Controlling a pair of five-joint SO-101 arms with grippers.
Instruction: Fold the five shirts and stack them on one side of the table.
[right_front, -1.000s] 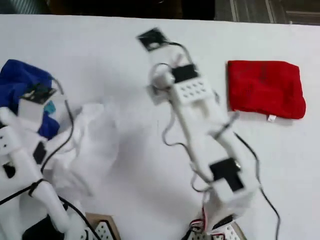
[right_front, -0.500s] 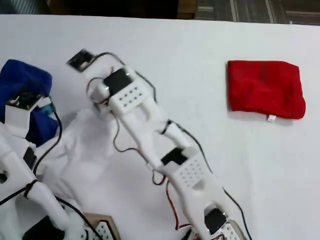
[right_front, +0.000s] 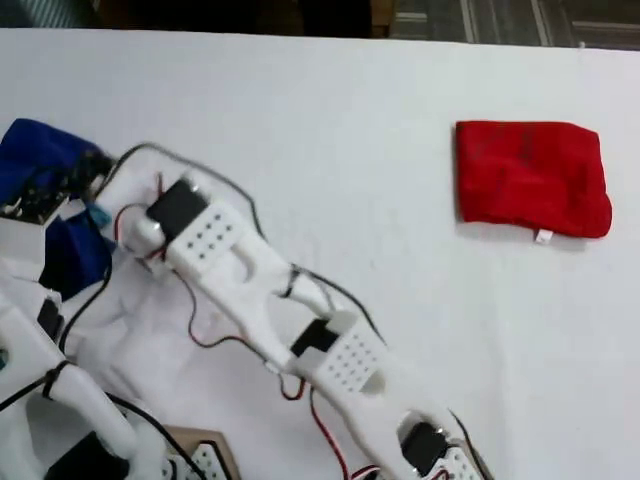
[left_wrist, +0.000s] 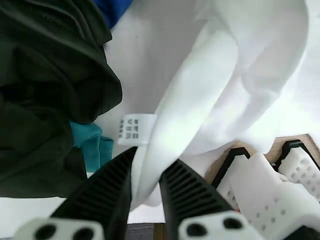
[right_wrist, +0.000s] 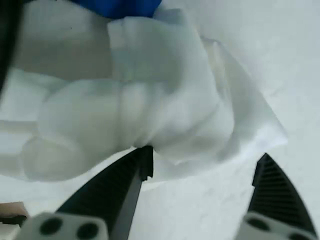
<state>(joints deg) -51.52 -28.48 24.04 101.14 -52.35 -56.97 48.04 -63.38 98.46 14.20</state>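
Snugly inside left tool (left_wrist: 149, 167): white shirt (left_wrist: 225, 85)

White shirt (left_wrist: 225, 85) in black-fingered left gripper (left_wrist: 147, 185), white tag (left_wrist: 132, 129) with dark print at its tips, dark green shirt (left_wrist: 45, 90) and teal shirt (left_wrist: 90, 145) beside it, blue shirt (right_wrist: 120, 6) beyond black-fingered right gripper (right_wrist: 200, 170), red shirt (right_front: 530, 178) well apart, white table (right_front: 350, 110)

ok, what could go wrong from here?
The left end effector pinches just a thin fold of the white shirt beside its care label; that could slip out. The right end effector stands open at a bunched edge, so it may grab several layers.
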